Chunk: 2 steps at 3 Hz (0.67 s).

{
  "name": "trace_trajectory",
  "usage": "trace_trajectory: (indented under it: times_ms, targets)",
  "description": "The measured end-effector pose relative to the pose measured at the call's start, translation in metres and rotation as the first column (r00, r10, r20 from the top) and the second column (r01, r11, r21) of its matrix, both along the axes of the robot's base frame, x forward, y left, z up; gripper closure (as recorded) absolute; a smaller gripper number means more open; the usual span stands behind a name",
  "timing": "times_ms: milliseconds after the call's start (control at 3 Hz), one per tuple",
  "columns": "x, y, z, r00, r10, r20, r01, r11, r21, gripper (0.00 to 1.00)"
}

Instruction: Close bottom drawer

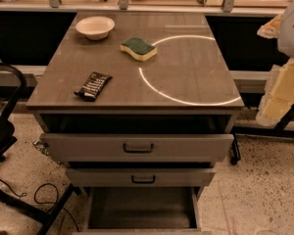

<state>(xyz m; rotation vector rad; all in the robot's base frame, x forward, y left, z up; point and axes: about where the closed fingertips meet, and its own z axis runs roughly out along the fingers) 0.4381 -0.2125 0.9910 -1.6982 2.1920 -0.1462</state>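
Observation:
The bottom drawer (142,208) is the lowest of three grey-beige drawers and stands pulled far out towards me. Its dark grey interior looks empty, and its front panel is cut off by the lower edge of the view. The middle drawer (139,176) is out a little, and the top drawer (137,147) is out slightly more. My gripper (283,89) hangs pale at the right edge of the view, to the right of the cabinet well above countertop height. It is well away from the bottom drawer and touches nothing.
On the countertop (196,67) lie a white bowl (95,27), a green-and-yellow sponge (138,48) and a dark snack bag (92,85). A black chair (5,131) and cables (44,195) are on the left floor. A dark stand leg (284,124) is on the right.

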Motion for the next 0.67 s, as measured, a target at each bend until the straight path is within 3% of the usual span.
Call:
trace_trajectory:
  times_ms: [667]
  targets:
    - [-0.008, -0.009, -0.018, 0.9998, 0.018, -0.004, -0.018, 0.999, -0.026, 0.00]
